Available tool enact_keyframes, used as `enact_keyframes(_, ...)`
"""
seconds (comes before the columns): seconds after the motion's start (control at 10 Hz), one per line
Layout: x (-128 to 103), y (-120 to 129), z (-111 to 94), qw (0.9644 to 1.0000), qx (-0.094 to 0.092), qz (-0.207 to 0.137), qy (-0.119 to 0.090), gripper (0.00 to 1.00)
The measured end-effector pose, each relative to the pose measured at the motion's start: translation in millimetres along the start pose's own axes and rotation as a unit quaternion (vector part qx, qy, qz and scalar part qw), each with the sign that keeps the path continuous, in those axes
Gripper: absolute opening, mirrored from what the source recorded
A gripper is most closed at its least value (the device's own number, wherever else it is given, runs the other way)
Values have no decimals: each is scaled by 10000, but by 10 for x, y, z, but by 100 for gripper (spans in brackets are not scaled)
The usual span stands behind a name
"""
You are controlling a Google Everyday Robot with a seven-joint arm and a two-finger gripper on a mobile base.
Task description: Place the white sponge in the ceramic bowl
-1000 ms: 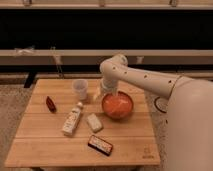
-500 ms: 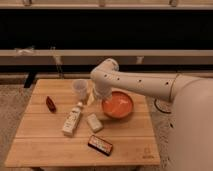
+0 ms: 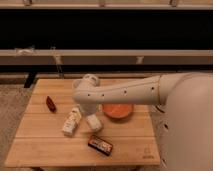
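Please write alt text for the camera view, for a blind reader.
A white robot arm reaches across a wooden table, its end effector above the small off-white rectangular sponge, just left of the round orange-red ceramic bowl. A white bottle, a dark flat box and a small red object lie nearby.

The robot's white tubular arm stretches from its bulky white body at the right edge of the light wooden tabletop leftward to a rounded elbow, then bends down, its white two-finger hand hanging low over the tabletop's middle.
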Motion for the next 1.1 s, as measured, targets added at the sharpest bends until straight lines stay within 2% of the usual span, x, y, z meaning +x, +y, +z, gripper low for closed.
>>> enact_keyframes(0.2,-20,-100,158,9999,-57,-112,-70,80)
enact_keyframes(0.3,12,-60,271,9997,-167,-124,-134,80)
enact_keyframes(0.5,70,88,370,9995,-251,-33,-196,80)
enact_keyframes(0.8,137,249,487,9992,-294,64,-258,80)
enact_keyframes(1.1,164,251,566,9991,-284,36,-298,80)
